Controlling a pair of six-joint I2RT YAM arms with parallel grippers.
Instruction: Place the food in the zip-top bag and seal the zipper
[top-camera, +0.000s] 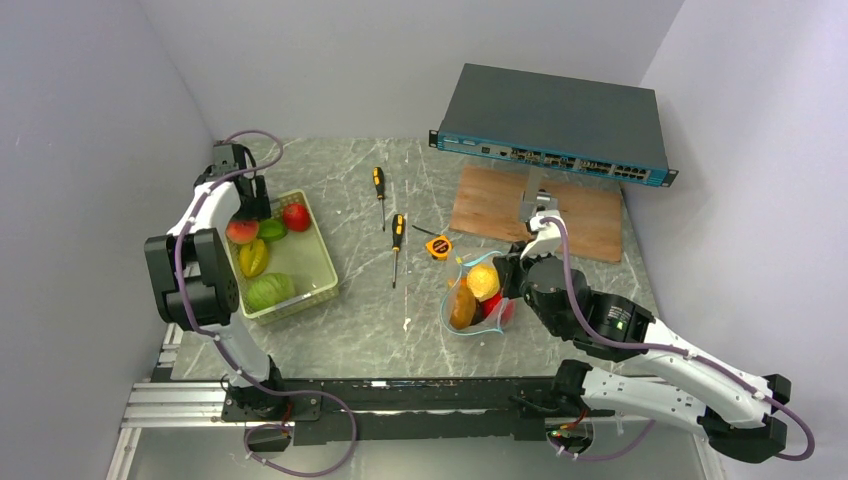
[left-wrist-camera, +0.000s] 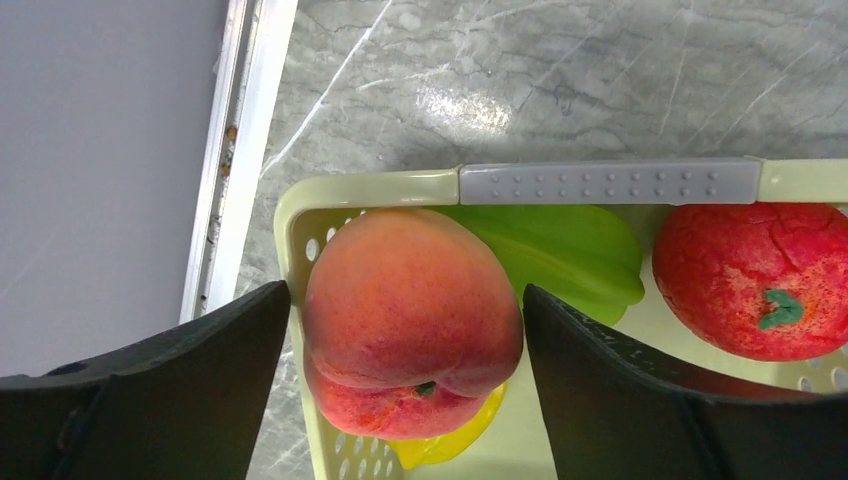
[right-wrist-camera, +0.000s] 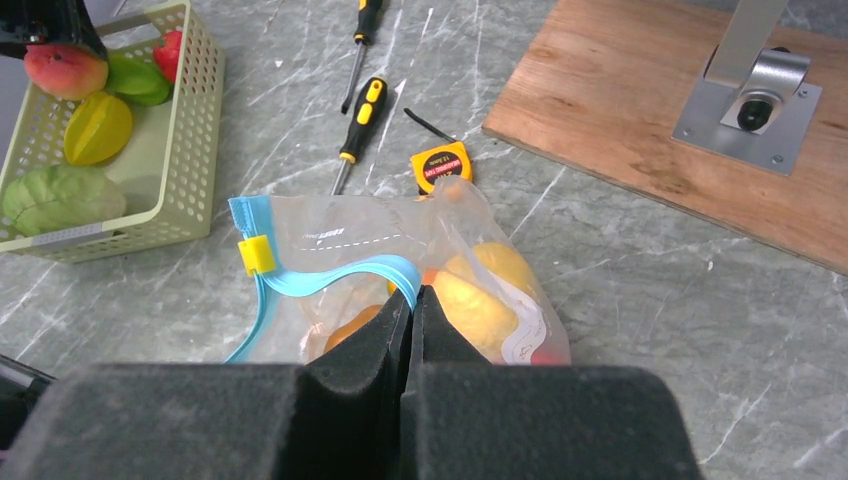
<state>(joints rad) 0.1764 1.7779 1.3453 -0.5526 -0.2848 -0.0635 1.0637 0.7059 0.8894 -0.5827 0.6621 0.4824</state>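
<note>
My left gripper (top-camera: 246, 214) (left-wrist-camera: 406, 288) is over the far left corner of the pale green tray (top-camera: 326, 262) (left-wrist-camera: 360, 187), closing on a pink-orange peach (top-camera: 242, 232) (left-wrist-camera: 410, 310) resting inside. A red fruit (left-wrist-camera: 760, 275), a green one (left-wrist-camera: 565, 245), a yellow one (top-camera: 253, 257) and a large green one (top-camera: 270, 291) lie in the tray. The clear zip-top bag (top-camera: 478, 300) (right-wrist-camera: 340, 235) holds yellow, orange and red fruits. My right gripper (top-camera: 506, 280) (right-wrist-camera: 412, 290) is shut on the teal zipper (right-wrist-camera: 330, 275); the mouth gapes.
Two screwdrivers (top-camera: 379, 185) (top-camera: 397, 235) and a yellow-and-black tape measure (top-camera: 438, 246) lie between tray and bag. A wooden board (top-camera: 540, 210) with a metal bracket and a network switch (top-camera: 555, 125) stand at the back right. Walls close in on both sides.
</note>
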